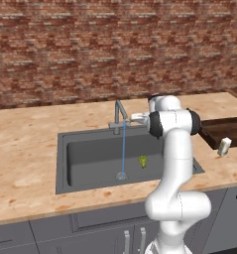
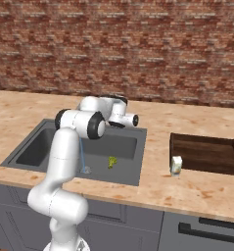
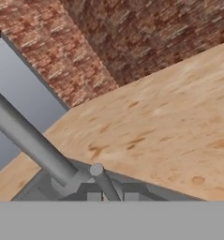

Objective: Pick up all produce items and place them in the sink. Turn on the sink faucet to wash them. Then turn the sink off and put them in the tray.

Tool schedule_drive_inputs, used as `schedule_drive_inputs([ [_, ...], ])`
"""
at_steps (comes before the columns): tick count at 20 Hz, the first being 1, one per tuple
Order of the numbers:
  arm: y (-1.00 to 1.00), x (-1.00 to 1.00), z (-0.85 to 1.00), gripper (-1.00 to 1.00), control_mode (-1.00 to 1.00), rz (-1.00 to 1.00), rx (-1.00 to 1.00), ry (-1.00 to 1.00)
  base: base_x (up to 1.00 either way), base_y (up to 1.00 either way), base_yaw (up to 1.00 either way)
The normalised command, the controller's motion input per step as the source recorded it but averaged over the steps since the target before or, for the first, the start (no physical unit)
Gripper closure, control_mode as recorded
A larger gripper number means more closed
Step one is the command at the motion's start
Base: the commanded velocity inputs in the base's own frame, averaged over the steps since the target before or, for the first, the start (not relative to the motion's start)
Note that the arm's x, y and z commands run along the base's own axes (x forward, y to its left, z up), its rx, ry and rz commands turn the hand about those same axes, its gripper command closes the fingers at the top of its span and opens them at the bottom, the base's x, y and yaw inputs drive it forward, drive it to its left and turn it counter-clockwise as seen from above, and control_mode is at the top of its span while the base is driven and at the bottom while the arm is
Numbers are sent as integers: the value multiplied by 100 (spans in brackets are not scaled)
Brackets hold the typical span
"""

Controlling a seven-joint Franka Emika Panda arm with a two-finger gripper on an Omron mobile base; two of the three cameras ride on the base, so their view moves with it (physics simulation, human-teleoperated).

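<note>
The broccoli floret (image 1: 142,161) (image 2: 111,162) lies on the floor of the dark grey sink (image 1: 90,149) (image 2: 35,144), right of the drain. A thin blue stream of water (image 1: 123,149) runs from the sink faucet (image 1: 120,111) down to the drain. My gripper (image 1: 132,118) (image 3: 112,197) is shut at the faucet's base, from its right side. In the hand view the small lever (image 3: 104,180) runs down to my fingertips beside the grey spout (image 3: 29,136). Whether the tips pinch the lever I cannot tell. The brown tray (image 1: 224,129) (image 2: 206,154) sits on the counter right of the sink.
A small pale carton (image 1: 224,146) (image 2: 176,165) stands upright at the tray's front left corner. The brick wall runs behind the counter. My arm's elbow stands over the sink and hides the faucet in the right base view.
</note>
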Motion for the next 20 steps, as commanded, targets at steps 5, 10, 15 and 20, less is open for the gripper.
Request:
schedule_drive_inputs([
  [5, 43, 13, 16, 100, -100, 10, -6, -9, 0, 0, 0],
  [10, 53, 23, 22, 100, -100, 10, -5, -6, 0, 0, 0],
  [15, 57, 25, 27, 100, -100, 11, -6, -3, 0, 0, 0],
  [20, 62, 25, 31, 100, -100, 10, -7, -2, 0, 0, 0],
])
